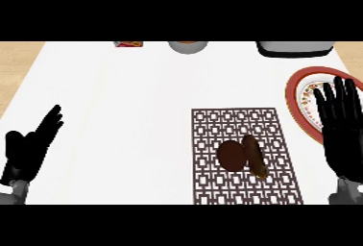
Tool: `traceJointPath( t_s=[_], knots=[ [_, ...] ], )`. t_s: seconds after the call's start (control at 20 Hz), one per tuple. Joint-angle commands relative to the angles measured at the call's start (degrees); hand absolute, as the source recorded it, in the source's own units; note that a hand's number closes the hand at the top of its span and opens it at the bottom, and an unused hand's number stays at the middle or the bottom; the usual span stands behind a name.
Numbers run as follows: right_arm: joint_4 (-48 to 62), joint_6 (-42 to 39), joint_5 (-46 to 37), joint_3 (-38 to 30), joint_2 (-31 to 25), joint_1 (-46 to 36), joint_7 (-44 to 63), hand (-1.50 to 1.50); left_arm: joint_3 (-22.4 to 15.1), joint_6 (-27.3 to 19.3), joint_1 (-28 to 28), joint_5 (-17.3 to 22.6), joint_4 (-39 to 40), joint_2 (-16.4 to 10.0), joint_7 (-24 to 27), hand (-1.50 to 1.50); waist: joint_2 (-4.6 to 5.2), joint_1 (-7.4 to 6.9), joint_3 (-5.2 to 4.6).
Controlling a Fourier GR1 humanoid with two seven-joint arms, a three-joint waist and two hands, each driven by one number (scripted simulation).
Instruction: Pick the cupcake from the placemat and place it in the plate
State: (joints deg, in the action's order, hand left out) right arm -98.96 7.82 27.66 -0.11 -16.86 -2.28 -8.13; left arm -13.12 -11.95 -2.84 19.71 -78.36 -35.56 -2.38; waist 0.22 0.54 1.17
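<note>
A brown cupcake (239, 154) lies tipped on its side in the middle of a brown patterned placemat (241, 192). The red-rimmed plate (294, 93) sits at the right edge of the counter, partly cut off by the view. My right hand (344, 129) is open with straight fingers, hovering over the plate's near part and to the right of the cupcake, not touching it. At the lower left edge my left hand (28, 149) rests open, fingers up, far from the placemat.
Along the counter's far edge stand a small red box (128, 44), a grey bowl (188, 46) and a grey appliance (294, 48). The white counter (120, 120) stretches between my left hand and the placemat.
</note>
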Motion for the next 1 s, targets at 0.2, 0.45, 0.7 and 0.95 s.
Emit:
traceJointPath(
  t_s=[0.2, 0.45, 0.7, 0.95],
  knots=[
    [1.28, -12.01, -0.51, 10.82, -3.01, -4.31, 6.64, 1.50, -2.55, -7.06, -0.24, -3.19, -1.85, 8.21, -0.77, 0.00, -0.16, -1.70, -1.17],
    [-0.74, -4.94, -35.12, 9.80, -24.59, -7.51, 0.87, 1.50, -2.52, -6.04, -0.39, -1.24, -0.49, 8.82, -2.82, 0.00, -0.89, -0.36, -2.36],
    [7.39, 1.51, -17.30, 12.70, 2.38, 4.60, -11.56, -1.50, -4.33, -9.61, -0.27, -2.83, -1.18, 13.28, -2.30, 0.00, 0.32, -0.20, -0.66],
    [19.95, -10.08, -24.61, 17.67, -2.10, 2.76, -28.54, -1.50, -6.10, -12.60, -2.23, -5.86, -2.79, 15.04, -6.19, 0.00, -0.04, -1.14, -1.04]
  ],
)
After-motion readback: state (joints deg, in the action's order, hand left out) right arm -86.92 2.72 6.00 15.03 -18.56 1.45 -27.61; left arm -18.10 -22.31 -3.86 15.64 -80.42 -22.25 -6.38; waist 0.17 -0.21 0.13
